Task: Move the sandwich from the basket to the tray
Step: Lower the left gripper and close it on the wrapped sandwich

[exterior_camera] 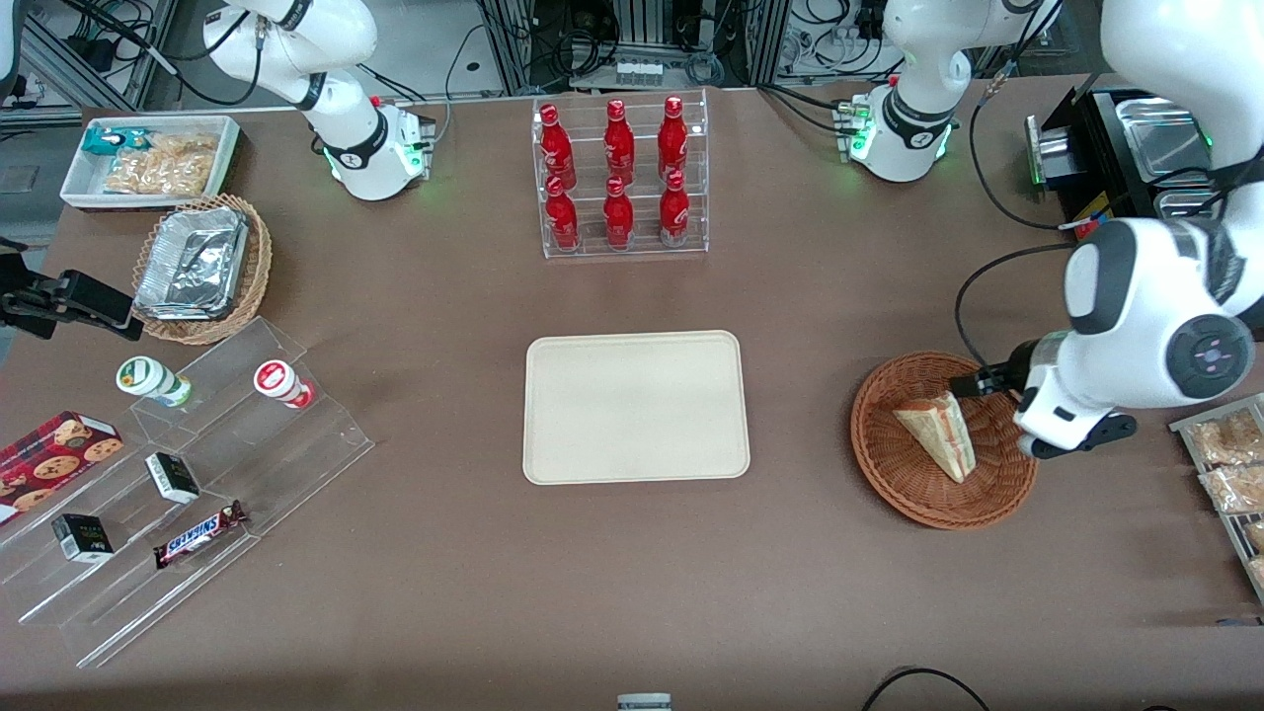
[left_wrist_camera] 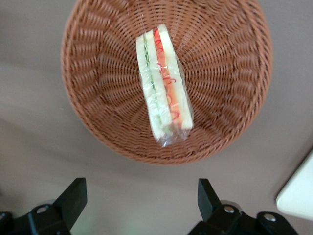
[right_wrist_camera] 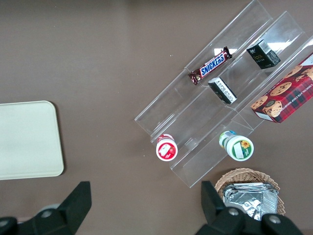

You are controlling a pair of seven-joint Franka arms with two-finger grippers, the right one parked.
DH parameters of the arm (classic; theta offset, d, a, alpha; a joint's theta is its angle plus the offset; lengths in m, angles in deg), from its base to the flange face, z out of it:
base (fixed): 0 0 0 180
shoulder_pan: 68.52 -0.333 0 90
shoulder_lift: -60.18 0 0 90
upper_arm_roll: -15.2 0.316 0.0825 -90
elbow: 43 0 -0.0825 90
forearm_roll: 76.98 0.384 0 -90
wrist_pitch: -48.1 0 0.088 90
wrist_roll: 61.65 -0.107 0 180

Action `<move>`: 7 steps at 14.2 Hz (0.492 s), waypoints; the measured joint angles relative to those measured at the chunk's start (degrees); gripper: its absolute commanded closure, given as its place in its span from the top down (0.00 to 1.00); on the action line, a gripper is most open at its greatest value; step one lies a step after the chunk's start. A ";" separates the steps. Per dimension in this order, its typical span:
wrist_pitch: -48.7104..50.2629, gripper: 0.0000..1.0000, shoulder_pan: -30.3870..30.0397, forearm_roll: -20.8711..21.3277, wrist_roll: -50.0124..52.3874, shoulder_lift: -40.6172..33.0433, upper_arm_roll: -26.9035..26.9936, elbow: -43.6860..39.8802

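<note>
Your sandwich (left_wrist_camera: 164,85) lies in the middle of the round basket (exterior_camera: 913,484), wrapped in clear film. Your gripper (left_wrist_camera: 139,198) hangs above the basket's edge, its fingers spread wide with nothing between them. The tray (exterior_camera: 634,407) sits bare nearby, with red bottles (exterior_camera: 619,168) farther from the front camera

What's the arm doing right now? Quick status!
Tool open, above the basket. Sandwich lies in basket, ungrasped. Tray bare, nothing between.

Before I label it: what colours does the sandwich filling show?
Red and green on the sandwich, clearest in the left wrist view.
</note>
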 measured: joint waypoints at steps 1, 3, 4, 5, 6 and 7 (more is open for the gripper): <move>-1.48 1.00 0.51 0.00 2.63 1.28 -0.15 0.51; -3.48 1.00 1.07 -0.01 7.43 3.43 -0.29 0.61; -4.52 1.00 1.09 -0.01 9.33 4.29 -0.28 0.63; -5.58 1.00 1.07 -0.01 10.49 5.05 -0.22 0.66; -6.38 1.00 1.06 -0.01 11.01 5.72 -0.15 0.67; -7.01 1.00 1.05 -0.01 11.26 6.28 -0.09 0.72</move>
